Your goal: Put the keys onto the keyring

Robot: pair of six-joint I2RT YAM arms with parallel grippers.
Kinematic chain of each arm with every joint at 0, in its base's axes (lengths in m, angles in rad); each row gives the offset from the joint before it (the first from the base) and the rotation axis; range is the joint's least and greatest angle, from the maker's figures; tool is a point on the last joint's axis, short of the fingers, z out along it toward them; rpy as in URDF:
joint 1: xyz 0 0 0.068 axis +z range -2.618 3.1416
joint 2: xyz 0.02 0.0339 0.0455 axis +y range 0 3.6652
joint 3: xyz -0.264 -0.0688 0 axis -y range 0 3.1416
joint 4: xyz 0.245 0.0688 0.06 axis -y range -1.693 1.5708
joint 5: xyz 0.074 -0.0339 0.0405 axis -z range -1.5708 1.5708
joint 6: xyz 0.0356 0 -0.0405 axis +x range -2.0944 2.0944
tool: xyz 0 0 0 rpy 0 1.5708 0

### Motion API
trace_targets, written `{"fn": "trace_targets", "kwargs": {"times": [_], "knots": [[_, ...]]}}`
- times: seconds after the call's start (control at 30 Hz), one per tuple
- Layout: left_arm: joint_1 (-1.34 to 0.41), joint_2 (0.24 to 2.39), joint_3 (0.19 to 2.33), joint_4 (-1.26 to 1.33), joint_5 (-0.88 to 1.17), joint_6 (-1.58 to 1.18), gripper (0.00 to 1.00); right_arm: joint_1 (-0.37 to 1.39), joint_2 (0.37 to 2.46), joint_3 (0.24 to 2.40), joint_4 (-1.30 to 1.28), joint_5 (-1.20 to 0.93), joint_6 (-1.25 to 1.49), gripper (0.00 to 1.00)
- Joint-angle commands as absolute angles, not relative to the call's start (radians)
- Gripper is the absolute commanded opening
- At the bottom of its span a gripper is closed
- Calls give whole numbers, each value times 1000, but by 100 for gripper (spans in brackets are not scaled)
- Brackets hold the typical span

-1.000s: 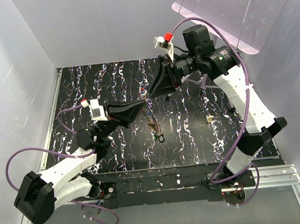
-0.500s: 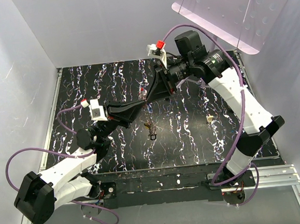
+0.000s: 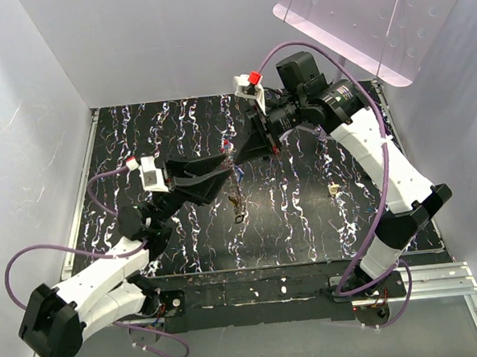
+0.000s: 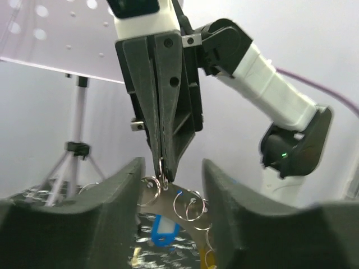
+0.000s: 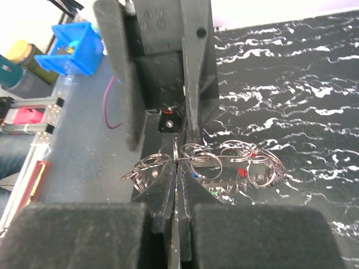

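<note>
The keyring (image 5: 224, 161) is a bunch of thin metal rings held in the air over the black patterned table (image 3: 136, 137). My right gripper (image 5: 178, 168) is shut on one ring of it, fingertips pinching the wire. Seen from above, the right gripper (image 3: 235, 153) meets the left gripper (image 3: 224, 169) tip to tip. My left gripper (image 4: 171, 168) is open, its fingers (image 4: 120, 196) standing either side of the rings (image 4: 188, 204) without touching them. The keys (image 3: 238, 202) dangle below; a blue-capped key (image 4: 162, 232) shows under the rings.
A small beige lump (image 3: 333, 189) lies on the table to the right. A pink perforated board (image 3: 375, 19) on a thin stand hangs over the back right corner. White walls close in the table on three sides.
The left gripper has opened and let go of the rings. The right gripper moved down a little and shut on a ring. The dangling keys shifted slightly left.
</note>
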State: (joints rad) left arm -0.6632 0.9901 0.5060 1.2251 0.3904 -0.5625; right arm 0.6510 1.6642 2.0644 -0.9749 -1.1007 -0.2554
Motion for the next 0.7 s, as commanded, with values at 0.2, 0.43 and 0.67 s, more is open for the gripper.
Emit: {"fn": "trace_targets", "kwargs": {"times": [0.2, 0.43, 0.67], "knots": [[-615, 647, 802, -46, 307, -432, 98, 653, 1710, 2141, -1468, -853, -808, 1], [-571, 922, 1158, -540, 560, -298, 98, 657, 1764, 2123, -1597, -778, -943, 1], [-497, 1055, 1160, -422, 797, -414, 98, 655, 1767, 2088, -1595, -796, -972, 1]]}}
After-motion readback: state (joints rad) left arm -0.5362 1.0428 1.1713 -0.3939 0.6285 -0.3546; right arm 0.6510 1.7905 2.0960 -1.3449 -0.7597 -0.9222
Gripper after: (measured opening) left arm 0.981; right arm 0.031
